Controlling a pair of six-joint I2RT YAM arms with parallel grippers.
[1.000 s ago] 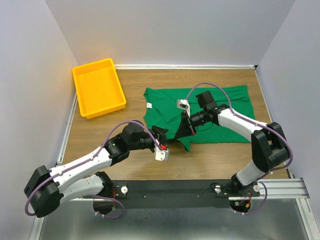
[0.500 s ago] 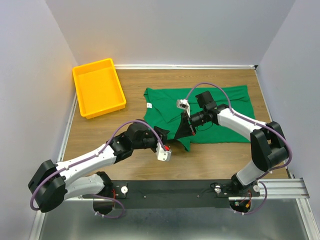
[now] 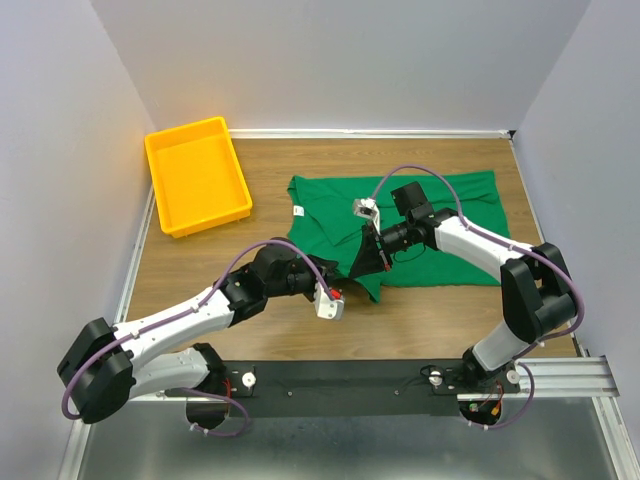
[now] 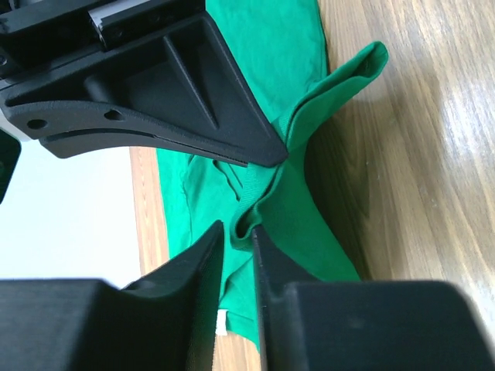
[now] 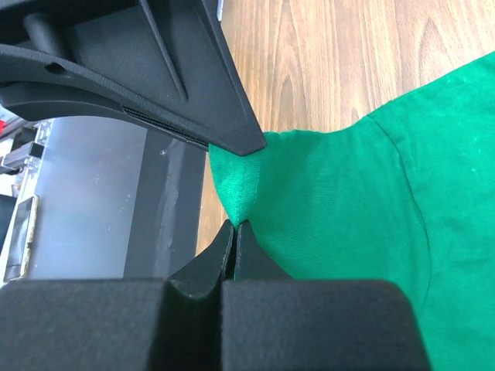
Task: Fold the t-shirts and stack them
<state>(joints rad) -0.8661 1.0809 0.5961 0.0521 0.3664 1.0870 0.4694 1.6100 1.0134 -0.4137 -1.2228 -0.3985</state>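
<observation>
Green shirt (image 3: 430,215) lies spread mid-right on table (image 3: 175,260), w/ its near-left corner pulled up into a peak. R gripper (image 5: 234,226) is pressed together, pinching that peak. L gripper (image 4: 237,229) is just beside it, fingers nearly together w/ a cloth ridge nipped btwn the tips. Orange tray (image 3: 196,176) sits far left, well apart from shirt.

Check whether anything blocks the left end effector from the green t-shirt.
Nothing visible does. The left end effector is at the green t-shirt, and a raised fold of the cloth sits between its fingers.
</observation>
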